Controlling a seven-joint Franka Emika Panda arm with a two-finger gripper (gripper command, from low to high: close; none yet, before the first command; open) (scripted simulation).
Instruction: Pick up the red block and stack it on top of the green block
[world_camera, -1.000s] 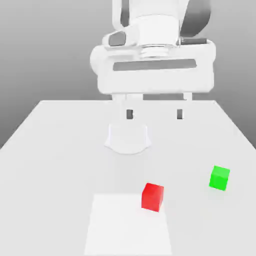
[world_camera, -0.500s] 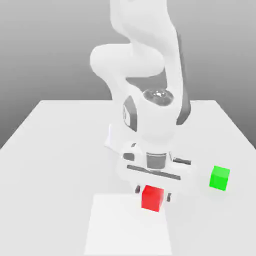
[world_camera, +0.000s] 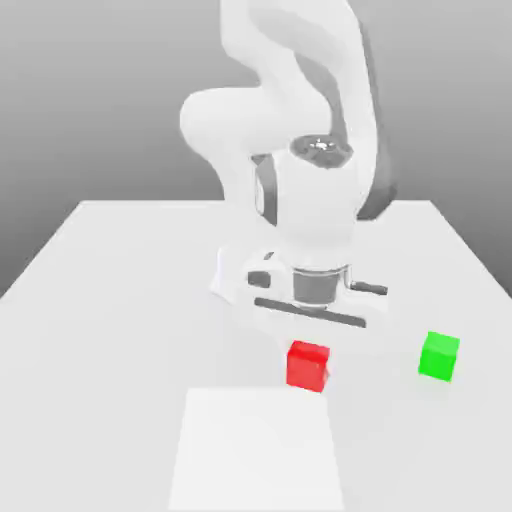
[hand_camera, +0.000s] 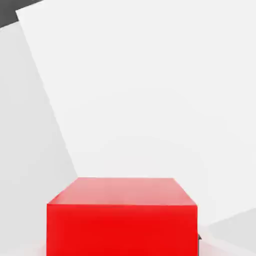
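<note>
Low in the frame, a little left of the middle, I see a flat pale square (world_camera: 257, 450) on the white table (world_camera: 90, 350), with nothing for the arm to do there as far as I can judge.

Just right of centre, in the lower half of the frame, the gripper (world_camera: 308, 367) points down and pinches the red block (world_camera: 307, 368) between its two fingers. The jaws are closed on a pair of opposite sides, and the block's top face and a broad side face are free. In the hand view the block looks square to the hand, its edges straight and its faces plain. I take it to be hanging just clear of the table.

It looks to me like a light, stiff thing, a small solid cube that won't squash or break. Its flat sides give the fingers good purchase, and across two opposite faces is the right place to take it. The smooth faces might let it slip or twist if the pinch is off-centre, so I'd want it carried level.

Over toward the right edge, in the lower right of the frame, the green block (world_camera: 438, 357) stands on the table, well apart from the red one. It is much the same size and probably just as light, so a sideways nudge could shift it. The red block wants to come across high, line up over that top face, and settle straight down before the fingers part.
</note>
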